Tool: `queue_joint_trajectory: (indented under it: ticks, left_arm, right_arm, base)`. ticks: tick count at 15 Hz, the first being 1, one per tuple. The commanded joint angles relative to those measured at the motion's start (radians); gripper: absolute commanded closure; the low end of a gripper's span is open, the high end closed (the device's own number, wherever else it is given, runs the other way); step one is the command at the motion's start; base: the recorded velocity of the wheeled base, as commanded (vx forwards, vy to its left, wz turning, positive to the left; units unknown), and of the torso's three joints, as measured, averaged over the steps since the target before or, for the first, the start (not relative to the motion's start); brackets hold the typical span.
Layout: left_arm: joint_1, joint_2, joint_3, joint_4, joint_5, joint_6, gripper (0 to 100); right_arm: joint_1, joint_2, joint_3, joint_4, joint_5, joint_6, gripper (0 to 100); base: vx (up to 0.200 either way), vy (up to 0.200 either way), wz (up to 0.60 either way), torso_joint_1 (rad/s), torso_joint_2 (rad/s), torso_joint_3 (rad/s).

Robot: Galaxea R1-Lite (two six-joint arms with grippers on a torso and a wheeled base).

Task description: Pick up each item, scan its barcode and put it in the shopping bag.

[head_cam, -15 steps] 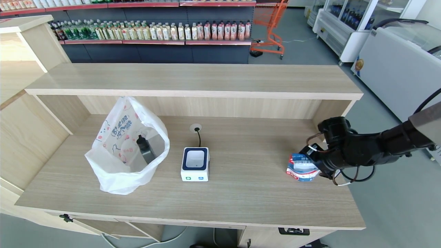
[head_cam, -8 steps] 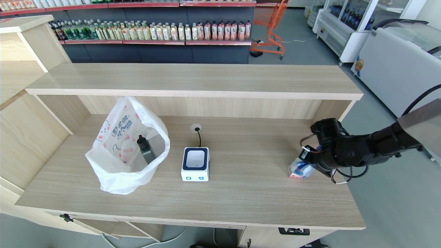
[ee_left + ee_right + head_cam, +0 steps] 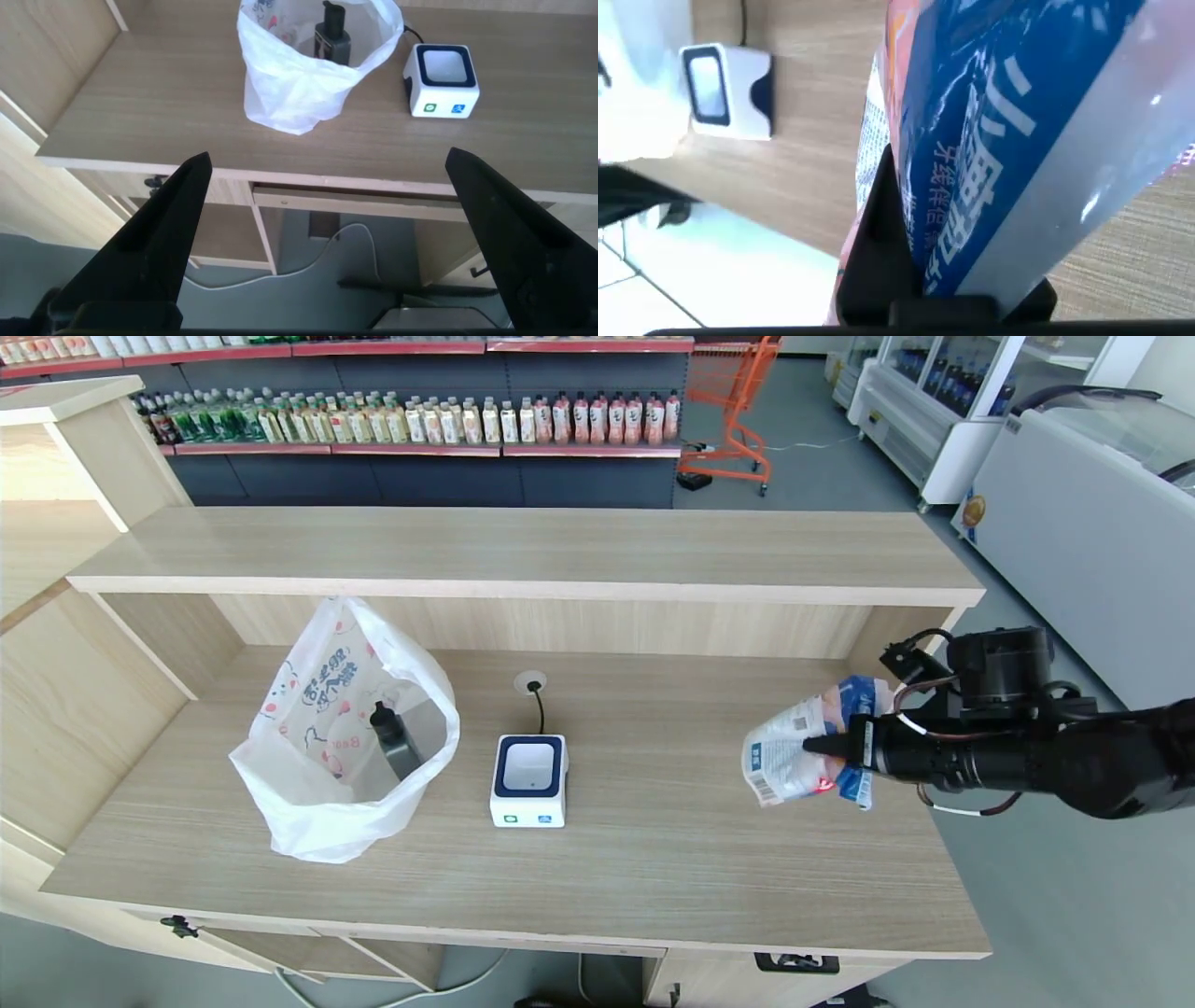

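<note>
My right gripper (image 3: 826, 754) is shut on a white, blue and red dental floss packet (image 3: 798, 751), held in the air above the right part of the wooden counter (image 3: 653, 868), its barcode side facing up. Up close, the packet (image 3: 1008, 140) covers most of the right wrist view. The white barcode scanner (image 3: 529, 781) sits mid-counter, left of the packet, also seen as the scanner (image 3: 724, 91) and scanner (image 3: 443, 80). The white shopping bag (image 3: 345, 737) stands open at the left with a dark bottle (image 3: 394, 739) inside. My left gripper (image 3: 327, 252) hangs open off the counter's near edge.
A raised ledge (image 3: 523, 551) runs along the counter's back, and a side wall (image 3: 65, 709) closes its left end. The scanner's cable (image 3: 538, 705) leads to a hole in the countertop. Shelves of bottles and freezers stand beyond.
My right gripper has lifted the dental floss packet off the counter and turned it over, so its pale barcode side now faces up. Bag and scanner are unmoved.
</note>
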Motion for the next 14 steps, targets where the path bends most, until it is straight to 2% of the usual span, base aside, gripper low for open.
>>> queue_joint_trajectory:
  ticks: [1,2,3,4,5,7,9,14]
  left_arm:
    - [0.000,0.000,0.000,0.000,0.000,0.000,0]
    - [0.000,0.000,0.000,0.000,0.000,0.000,0]
    - [0.000,0.000,0.000,0.000,0.000,0.000,0]
    - [0.000,0.000,0.000,0.000,0.000,0.000,0]
    - [0.000,0.000,0.000,0.000,0.000,0.000,0]
    - [0.000,0.000,0.000,0.000,0.000,0.000,0]
    - [0.000,0.000,0.000,0.000,0.000,0.000,0]
    - [0.000,0.000,0.000,0.000,0.000,0.000,0]
  right_arm:
    - [-0.061,-0.202,0.132,-0.024,0.232,-0.131,100]
    - [-0.061,-0.222,0.142,-0.024,0.272,-0.133,100]
    - [-0.061,-0.274,0.152,-0.024,0.397,-0.124,100]
    - [-0.056,-0.296,0.152,-0.026,0.465,-0.098,100]
    - [-0.047,-0.311,0.151,-0.026,0.499,-0.084,100]
    - [-0.018,-0.343,0.156,-0.018,0.506,-0.036,100]
    - [0.013,-0.394,0.160,-0.018,0.545,0.083,100]
    - [0.063,-0.435,0.179,-0.018,0.552,0.206,100]
  base:
    - [0.000,0.000,0.00,0.000,0.00,0.000]
    - [0.000,0.000,0.00,0.000,0.00,0.000]
    - [0.000,0.000,0.00,0.000,0.00,0.000]
    - [0.000,0.000,0.00,0.000,0.00,0.000]
    - [0.000,0.000,0.00,0.000,0.00,0.000]
    - [0.000,0.000,0.00,0.000,0.00,0.000]
    - [0.000,0.000,0.00,0.000,0.00,0.000]
    - [0.000,0.000,0.00,0.000,0.00,0.000]
